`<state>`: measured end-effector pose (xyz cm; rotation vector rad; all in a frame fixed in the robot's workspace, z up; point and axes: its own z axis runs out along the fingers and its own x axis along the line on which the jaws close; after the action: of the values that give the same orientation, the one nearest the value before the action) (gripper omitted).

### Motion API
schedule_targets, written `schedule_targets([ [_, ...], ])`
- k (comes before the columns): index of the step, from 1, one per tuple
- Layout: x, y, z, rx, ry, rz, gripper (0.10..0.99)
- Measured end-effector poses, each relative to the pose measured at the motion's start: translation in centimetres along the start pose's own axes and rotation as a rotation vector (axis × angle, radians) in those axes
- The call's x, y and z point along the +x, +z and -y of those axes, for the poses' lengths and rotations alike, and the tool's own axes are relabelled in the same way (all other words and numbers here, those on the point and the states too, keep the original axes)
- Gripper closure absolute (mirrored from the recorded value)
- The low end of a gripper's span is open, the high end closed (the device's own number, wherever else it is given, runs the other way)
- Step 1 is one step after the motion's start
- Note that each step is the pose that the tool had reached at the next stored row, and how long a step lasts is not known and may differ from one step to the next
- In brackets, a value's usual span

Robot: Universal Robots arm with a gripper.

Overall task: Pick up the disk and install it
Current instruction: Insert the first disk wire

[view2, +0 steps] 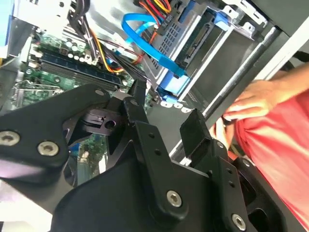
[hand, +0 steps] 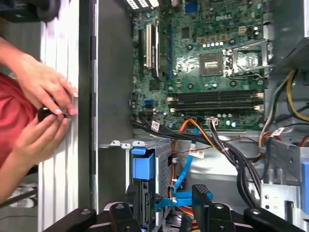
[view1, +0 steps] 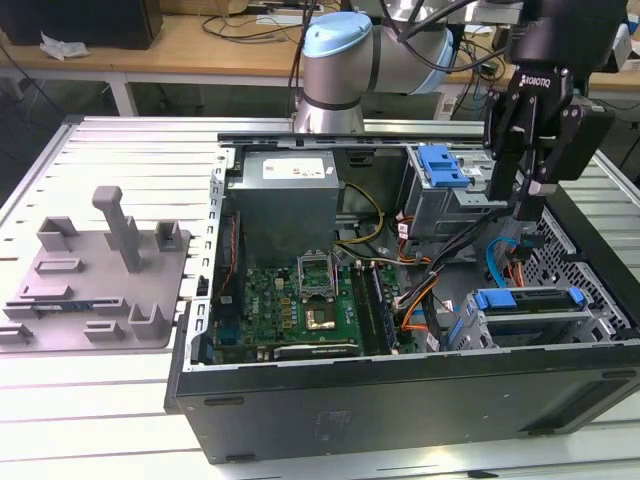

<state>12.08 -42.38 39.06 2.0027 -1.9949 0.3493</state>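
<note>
Open computer case (view1: 400, 400) on the slatted bench, side panel off, motherboard (view1: 300, 300) exposed. Gripper (view1: 527, 205) hangs over the end of the case at the exterior view's right, fingers apart and nothing between them; the empty gap is plain in both wrist views (view2: 166, 108) (hand: 166, 193). Disk (view1: 528, 302) sits in the drive cage (view1: 480, 335) in the case's corner, at the near side in the exterior view. It stands on edge, narrow dark side up, with blue frame tabs at both ends. Key relation: the disk lies below the gripper and a little toward the near wall, clear of the fingers, no contact. Its long axis runs across the exterior view, along that near wall. A looped blue data cable (view1: 497, 262) stands between fingers and disk. The second wrist view shows the disk's connector end (view2: 186, 34) beyond the fingertips. A person's hand (hand: 46, 87) rests on the bench just outside the case.
</note>
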Motion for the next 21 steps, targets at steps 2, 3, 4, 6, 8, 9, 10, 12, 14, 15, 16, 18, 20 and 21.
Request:
schedule_targets([
  [2,-0.36,0.02,0.28,-0.007,-0.002,-0.0248,0.525],
  [3,-0.44,0.04,0.59,-0.013,-0.004,-0.0306,0.525],
  [4,-0.52,0.05,0.86,-0.017,-0.006,-0.0365,0.537],
  [6,-0.67,0.09,1.30,-0.022,-0.008,-0.0444,0.604],
  [8,-0.80,0.12,1.79,-0.025,-0.010,-0.0503,0.675],
  [9,-0.82,0.13,1.87,-0.026,-0.011,-0.0559,0.675],
  [10,-0.82,0.13,1.87,-0.026,-0.010,-0.0606,0.675],
  [12,-0.83,0.15,1.87,-0.026,-0.010,-0.0630,0.675],
  [14,-0.95,0.19,1.98,-0.026,-0.010,-0.0632,0.675],
  [15,-1.00,0.20,2.21,-0.026,-0.010,-0.0634,0.690],
  [16,-1.05,0.22,2.48,-0.026,-0.010,-0.0635,0.757],
  [18,-1.12,0.25,3.58,-0.026,-0.010,-0.0635,0.827],
  [20,-1.16,0.29,4.48,-0.026,-0.010,-0.0635,0.827],
  [21,-1.22,0.38,5.06,-0.026,-0.011,-0.0632,0.827],
])
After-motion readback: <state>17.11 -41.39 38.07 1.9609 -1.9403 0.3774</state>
